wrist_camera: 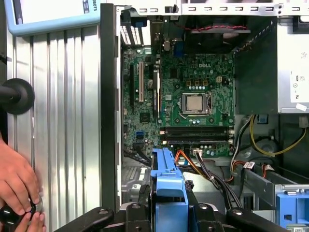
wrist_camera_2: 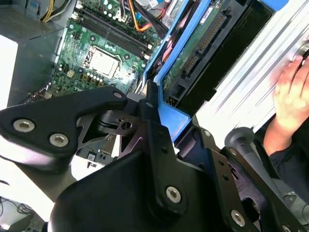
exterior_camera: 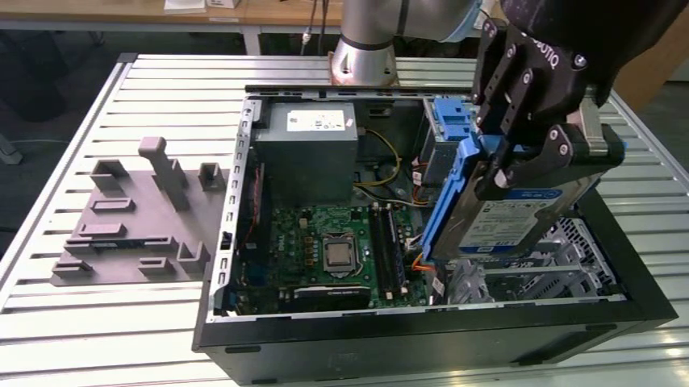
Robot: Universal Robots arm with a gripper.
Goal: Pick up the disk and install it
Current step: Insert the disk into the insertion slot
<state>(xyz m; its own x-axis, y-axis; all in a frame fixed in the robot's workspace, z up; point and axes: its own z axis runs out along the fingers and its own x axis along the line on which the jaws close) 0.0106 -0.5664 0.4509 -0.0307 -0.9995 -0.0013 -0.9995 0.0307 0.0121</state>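
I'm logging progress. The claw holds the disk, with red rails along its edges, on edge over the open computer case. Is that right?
No: the rails are blue, not red, as the exterior view shows. The rest stands: the claw holds the disk on edge over the open computer case.

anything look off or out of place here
Nothing damaged or spilled. The disk hangs tilted on edge in the shut tool above the open computer case, not seated. A person's hand lies on the table beside the case.
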